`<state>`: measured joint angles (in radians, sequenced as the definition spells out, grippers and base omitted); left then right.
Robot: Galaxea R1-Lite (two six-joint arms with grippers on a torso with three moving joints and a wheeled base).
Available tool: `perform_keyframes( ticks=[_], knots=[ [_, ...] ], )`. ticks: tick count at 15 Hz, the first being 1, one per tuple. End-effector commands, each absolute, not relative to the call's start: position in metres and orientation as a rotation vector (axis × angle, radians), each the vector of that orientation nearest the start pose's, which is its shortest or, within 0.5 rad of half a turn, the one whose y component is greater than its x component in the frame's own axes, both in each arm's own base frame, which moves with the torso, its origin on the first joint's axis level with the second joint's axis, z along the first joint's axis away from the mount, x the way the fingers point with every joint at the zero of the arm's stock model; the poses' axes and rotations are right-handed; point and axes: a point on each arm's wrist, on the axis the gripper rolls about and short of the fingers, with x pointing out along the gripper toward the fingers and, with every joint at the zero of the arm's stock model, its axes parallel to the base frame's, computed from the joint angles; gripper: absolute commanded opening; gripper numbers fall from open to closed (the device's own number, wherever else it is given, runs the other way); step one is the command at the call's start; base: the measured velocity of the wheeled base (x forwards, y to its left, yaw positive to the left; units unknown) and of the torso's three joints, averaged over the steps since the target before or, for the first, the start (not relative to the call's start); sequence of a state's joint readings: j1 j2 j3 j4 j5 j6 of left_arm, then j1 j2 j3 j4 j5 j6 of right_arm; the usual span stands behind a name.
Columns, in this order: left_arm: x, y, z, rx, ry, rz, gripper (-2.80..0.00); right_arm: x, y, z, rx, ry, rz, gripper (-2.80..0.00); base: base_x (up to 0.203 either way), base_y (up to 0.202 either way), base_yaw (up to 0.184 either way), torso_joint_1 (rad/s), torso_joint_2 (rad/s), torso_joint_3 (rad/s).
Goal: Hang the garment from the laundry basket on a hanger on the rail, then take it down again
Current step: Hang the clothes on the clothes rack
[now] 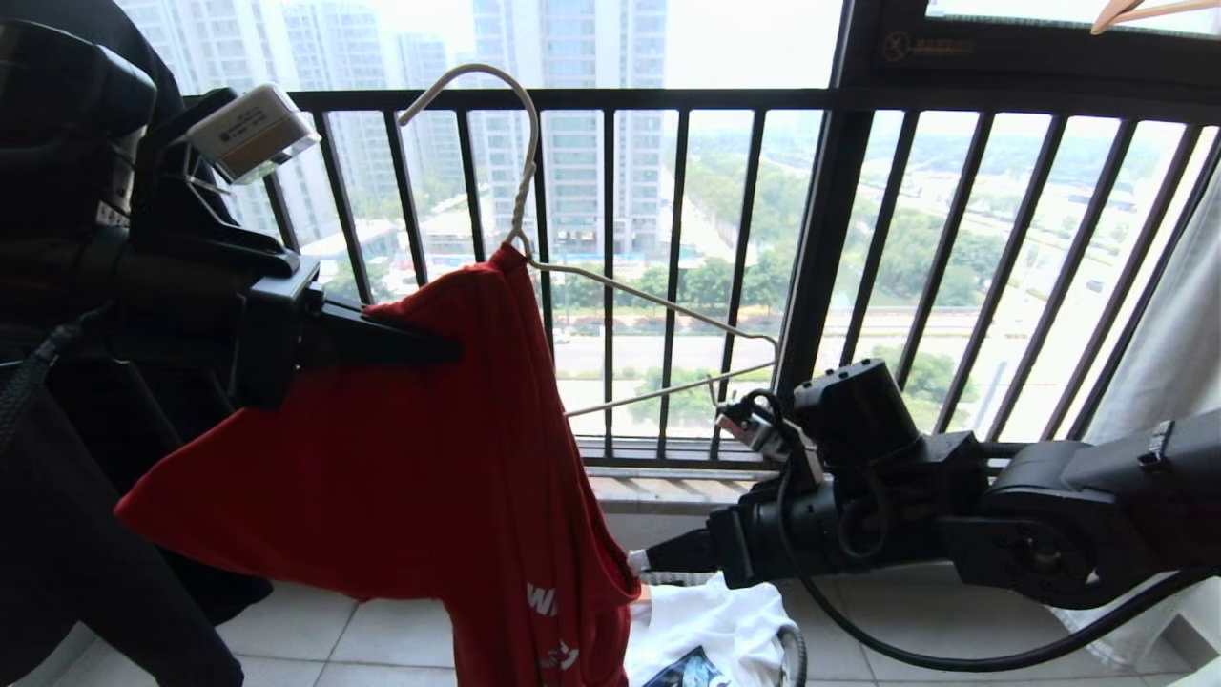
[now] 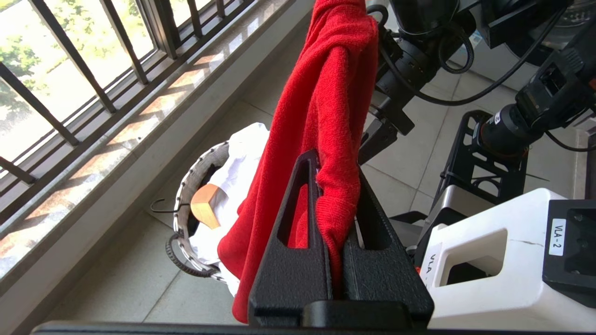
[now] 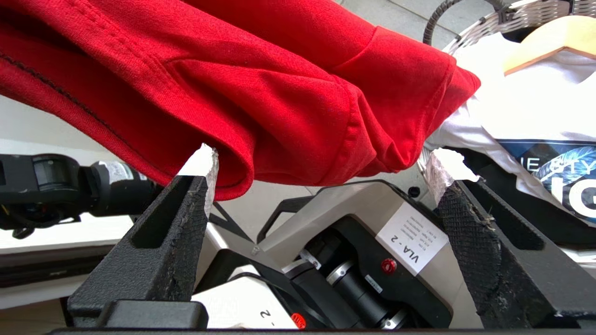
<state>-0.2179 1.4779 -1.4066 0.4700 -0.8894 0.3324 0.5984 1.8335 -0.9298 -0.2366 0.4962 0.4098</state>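
Railing bars (image 1: 610, 267) are standing black across the window, with the balcony floor (image 2: 139, 288) lying tiled below. Hanging in front of them, the garment (image 1: 429, 458) is draping red over one arm of the hanger (image 1: 658, 305), whose other arm is sticking out bare toward the right. The laundry basket (image 2: 186, 195) is sitting on the floor under the garment's hem, holding a white shirt (image 3: 512, 107) and a wooden hanger (image 2: 207, 209). The left gripper (image 2: 337, 204) is pinching a fold of the garment between closed fingers near the shoulder. The right gripper (image 3: 321, 163) is standing with fingers spread wide just beside the hem, gripping nothing
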Motion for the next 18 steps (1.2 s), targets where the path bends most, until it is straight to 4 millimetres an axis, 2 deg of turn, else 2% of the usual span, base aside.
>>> perform_keyframes(
  ticks=[1,9,10,14,18],
  knots=[
    [0.223,-0.067,0.313,0.103,0.351,-1.157,-2.80,0.259,0.203,0.131,0.298,0.920,0.882,0.00,0.000,0.000,0.000,0.000,0.00,0.000],
    [0.226,-0.068,0.314,0.084,0.327,-1.146,-2.80,0.253,0.212,0.128,0.304,0.943,0.876,0.00,0.000,0.000,0.000,0.000,0.00,0.000],
    [0.226,-0.068,0.316,0.070,0.317,-1.140,-2.80,0.255,0.213,0.127,0.296,0.938,0.851,-2.80,0.000,0.000,0.000,0.000,0.00,0.000],
    [0.226,-0.068,0.316,0.055,0.304,-1.133,-2.80,0.258,0.212,0.130,0.298,0.892,0.831,-2.80,0.000,0.000,0.000,0.000,0.00,0.000],
    [0.226,-0.068,0.316,0.056,0.304,-1.133,-2.80,0.264,0.202,0.135,0.309,0.862,0.788,-2.80,0.000,0.000,0.000,0.000,0.00,0.000]
  ],
)
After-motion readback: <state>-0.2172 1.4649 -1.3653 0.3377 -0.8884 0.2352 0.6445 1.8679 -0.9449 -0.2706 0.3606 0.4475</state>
